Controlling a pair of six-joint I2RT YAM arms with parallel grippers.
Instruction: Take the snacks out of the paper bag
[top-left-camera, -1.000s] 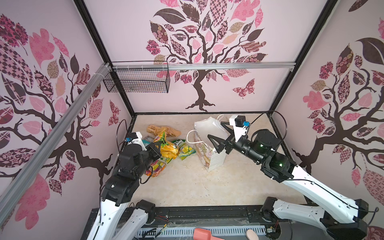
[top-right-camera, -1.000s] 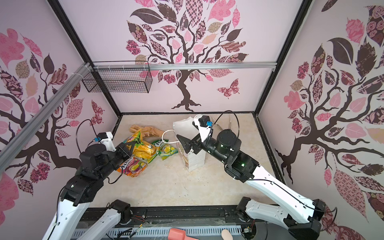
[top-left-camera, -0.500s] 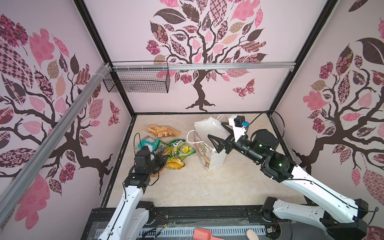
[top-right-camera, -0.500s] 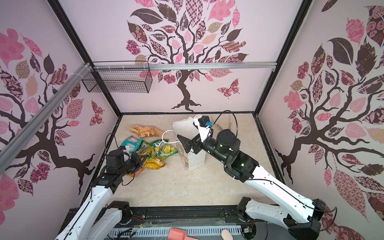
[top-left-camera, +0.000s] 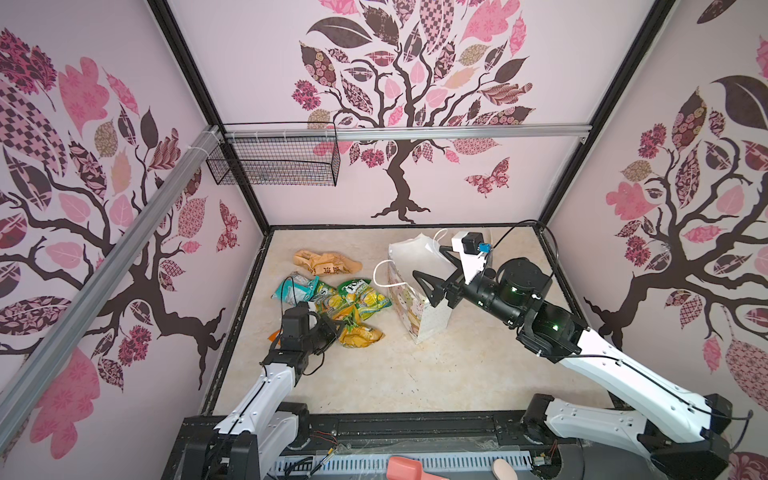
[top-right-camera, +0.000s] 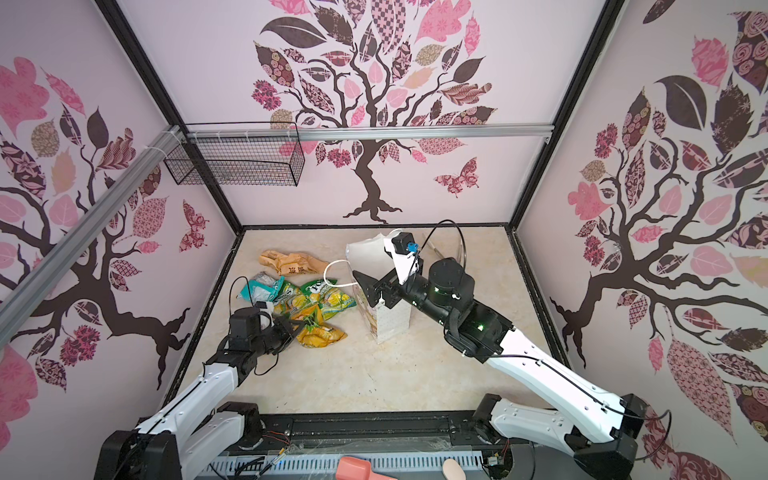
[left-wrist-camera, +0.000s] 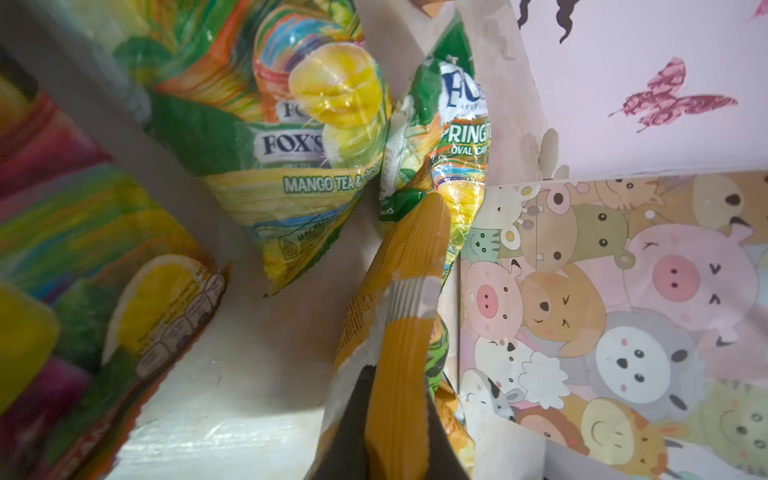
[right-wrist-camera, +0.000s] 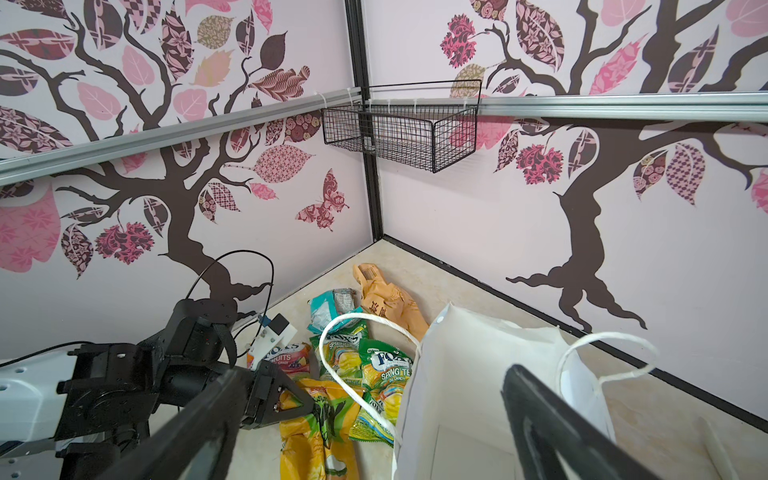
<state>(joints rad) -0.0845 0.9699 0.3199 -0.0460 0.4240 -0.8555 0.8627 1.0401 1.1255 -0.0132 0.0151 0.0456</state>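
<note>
While the right arm (top-left-camera: 540, 320) reaches high over the paper bag (top-left-camera: 432, 328), the left arm (top-left-camera: 266, 386) stretches low toward the snacks (top-left-camera: 361, 297) on the table (top-left-camera: 395, 374).
The left gripper (top-left-camera: 332, 328) flanks one end of the yellow-orange packet (left-wrist-camera: 403, 291), which lies beside the bag; whether its fingers (left-wrist-camera: 349, 424) pinch the packet cannot be told. The right gripper (top-left-camera: 430, 270) has its jaws wide apart above the upright bag's mouth, empty. The teal packet (top-left-camera: 295, 289) and the tan-orange packet (top-left-camera: 324, 264) lie left of the bag.

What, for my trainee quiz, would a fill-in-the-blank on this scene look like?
The paper bag stands ____.
The teal packet lies on the table, not ____ the bag.
The right gripper has its jaws ____.
Missing words: upright; inside; open.
</note>
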